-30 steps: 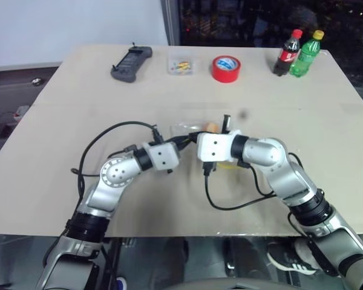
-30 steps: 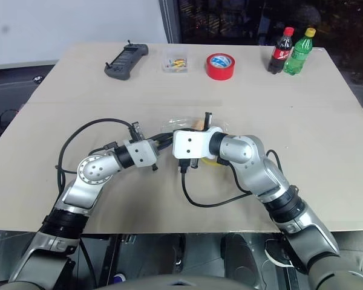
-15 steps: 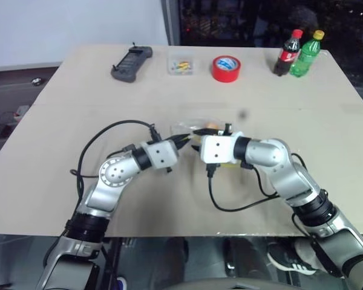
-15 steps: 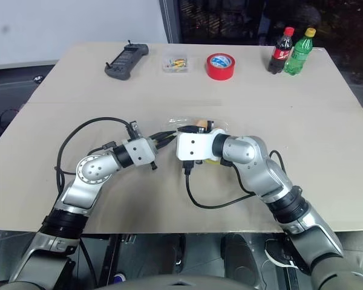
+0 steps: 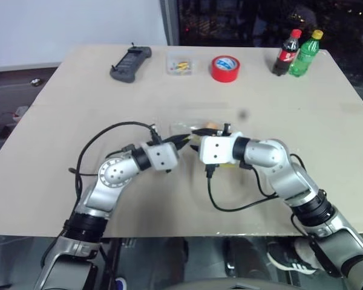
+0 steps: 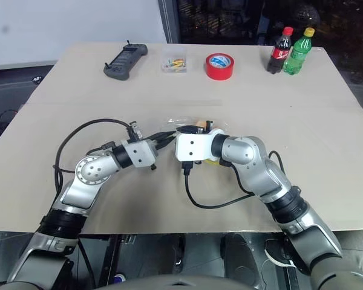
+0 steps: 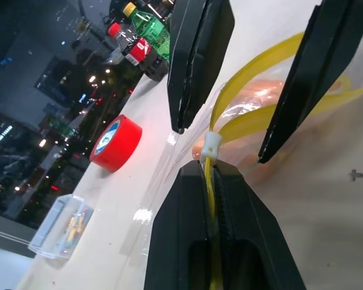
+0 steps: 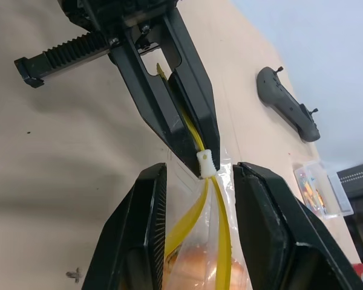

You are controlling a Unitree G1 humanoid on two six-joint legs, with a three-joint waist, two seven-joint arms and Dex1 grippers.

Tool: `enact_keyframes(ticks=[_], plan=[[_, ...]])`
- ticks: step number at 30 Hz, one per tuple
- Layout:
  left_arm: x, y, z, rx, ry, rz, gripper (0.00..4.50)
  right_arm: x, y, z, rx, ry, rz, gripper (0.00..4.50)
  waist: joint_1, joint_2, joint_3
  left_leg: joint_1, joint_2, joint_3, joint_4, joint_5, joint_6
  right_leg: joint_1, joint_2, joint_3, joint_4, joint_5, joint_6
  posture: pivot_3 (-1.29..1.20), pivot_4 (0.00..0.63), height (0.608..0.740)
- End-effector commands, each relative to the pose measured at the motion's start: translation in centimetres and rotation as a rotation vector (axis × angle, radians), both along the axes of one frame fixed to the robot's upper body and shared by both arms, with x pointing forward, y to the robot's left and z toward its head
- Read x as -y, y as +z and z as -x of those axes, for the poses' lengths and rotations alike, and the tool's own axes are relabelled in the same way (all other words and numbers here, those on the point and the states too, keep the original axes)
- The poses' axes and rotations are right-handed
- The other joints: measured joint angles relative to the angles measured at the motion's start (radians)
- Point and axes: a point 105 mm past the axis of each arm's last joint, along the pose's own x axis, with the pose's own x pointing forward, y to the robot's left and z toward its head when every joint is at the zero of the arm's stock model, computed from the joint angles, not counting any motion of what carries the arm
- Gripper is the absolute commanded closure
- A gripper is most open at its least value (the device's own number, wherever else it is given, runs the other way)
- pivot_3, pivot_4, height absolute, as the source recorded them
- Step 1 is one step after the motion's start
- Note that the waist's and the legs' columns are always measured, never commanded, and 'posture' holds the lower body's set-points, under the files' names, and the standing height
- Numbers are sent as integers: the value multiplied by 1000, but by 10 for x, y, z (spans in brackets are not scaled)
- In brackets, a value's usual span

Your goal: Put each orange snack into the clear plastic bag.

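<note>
Left gripper [image 5: 183, 140]: at table centre, pointing toward 3 o'clock, fingers pinched tight on the yellow strip [image 7: 210, 187] of the clear plastic bag [image 5: 190, 128], just behind the white slider [image 8: 206, 162].

Clear plastic bag: lies at the 12 o'clock side of both grippers, mouth toward the robot; one orange snack [image 5: 211, 126] shows inside it. The second cannot be made out.

Right gripper [image 8: 196, 181]: facing the left one toward 9 o'clock, fingers apart, one either side of the slider and strip, gripping nothing.

Step in hand, as judged: closing the zip. Advice: keep the left pinch firm as an anchor, close the right fingers squarely on the slider, then draw it along the strip toward 3 o'clock without lifting, so the bag stays flat.

Background, 12 o'clock edge: black controller [image 5: 130, 63], small clear box [image 5: 181, 64], red tape roll [image 5: 225, 68], two bottles [image 5: 297, 53].
</note>
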Motion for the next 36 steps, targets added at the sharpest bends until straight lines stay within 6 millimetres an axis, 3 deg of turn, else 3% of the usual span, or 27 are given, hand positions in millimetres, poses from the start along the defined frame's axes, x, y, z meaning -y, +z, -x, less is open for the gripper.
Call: enact_keyframes(ticks=[1, 13, 16, 17, 18, 26, 31, 36], plan=[[4, 11, 6, 75, -27, -15, 4500, -5, 15, 3, 62, 32, -15, 2752, 0, 0, 0, 0, 0, 0, 0, 0, 0, 0, 0, 0, 0, 0, 0, 0, 150, 740], [5, 11, 8, 136, -47, -70, 4500, -7, 14, 2, 67, 46, -2, 2752, 0, 0, 0, 0, 0, 0, 0, 0, 0, 0, 0, 0, 0, 0, 0, 0, 150, 740], [5, 11, 9, 137, -46, -71, 4500, -7, 14, 2, 69, 45, -4, 3522, 0, 0, 0, 0, 0, 0, 0, 0, 0, 0, 0, 0, 0, 0, 0, 0, 150, 740], [4, 11, 8, 135, -43, -67, 4500, -7, 14, 2, 69, 45, -3, 4203, 0, 0, 0, 0, 0, 0, 0, 0, 0, 0, 0, 0, 0, 0, 0, 0, 150, 740], [4, 11, 8, 134, -40, -64, 4500, -7, 14, 2, 69, 44, -4, 4456, 0, 0, 0, 0, 0, 0, 0, 0, 0, 0, 0, 0, 0, 0, 0, 0, 150, 740], [4, 13, 6, 122, -32, -38, 4500, -6, 14, 0, 72, 32, -5, 4456, 0, 0, 0, 0, 0, 0, 0, 0, 0, 0, 0, 0, 0, 0, 0, 0, 150, 740], [-4, 19, -1, 93, 18, 37, 4500, 9, 15, -10, 69, -55, -27, 4456, 0, 0, 0, 0, 0, 0, 0, 0, 0, 0, 0, 0, 0, 0, 0, 0, 150, 740], [-18, 28, -12, 60, 85, 130, 4500, 50, 9, -21, 43, -224, -19, 4456, 4, 0, 0, 0, 0, 0, 0, 0, 0, 0, 0, 0, 0, 0, 0, 0, 150, 740]])
